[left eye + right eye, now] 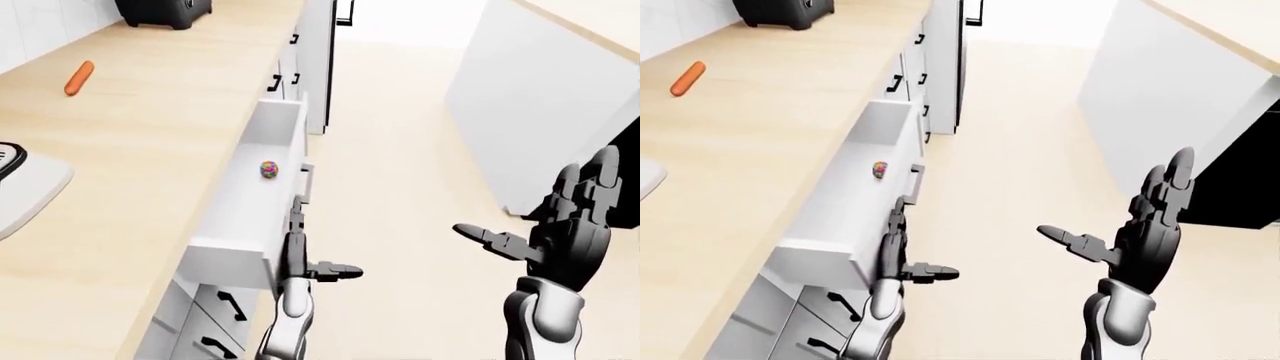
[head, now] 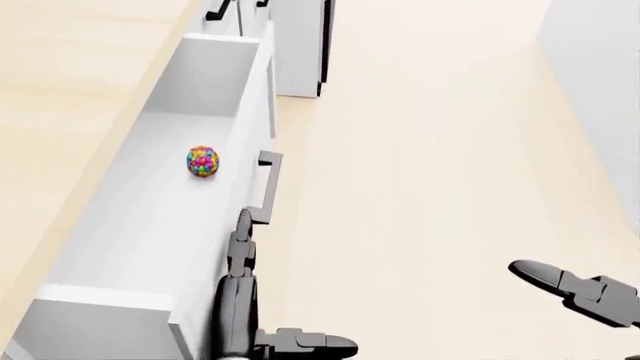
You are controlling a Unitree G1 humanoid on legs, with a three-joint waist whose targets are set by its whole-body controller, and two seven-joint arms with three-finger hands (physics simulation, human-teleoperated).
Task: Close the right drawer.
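Observation:
A white drawer (image 1: 240, 217) stands pulled out from under the wooden counter (image 1: 150, 127). A small multicoloured ball (image 2: 203, 161) lies inside it. The drawer's dark handle (image 2: 266, 187) shows on its front panel. My left hand (image 1: 300, 247) is open, its fingers (image 2: 241, 247) flat against the drawer front just below the handle, thumb sticking out to the right. My right hand (image 1: 570, 217) is open and empty, raised over the floor well to the right of the drawer.
A carrot (image 1: 79, 78) and a black appliance (image 1: 160, 11) lie on the counter at upper left. A white plate edge (image 1: 25, 191) shows at left. More drawers with dark handles (image 1: 225, 304) sit below. A white island cabinet (image 1: 550, 97) stands at right across the floor.

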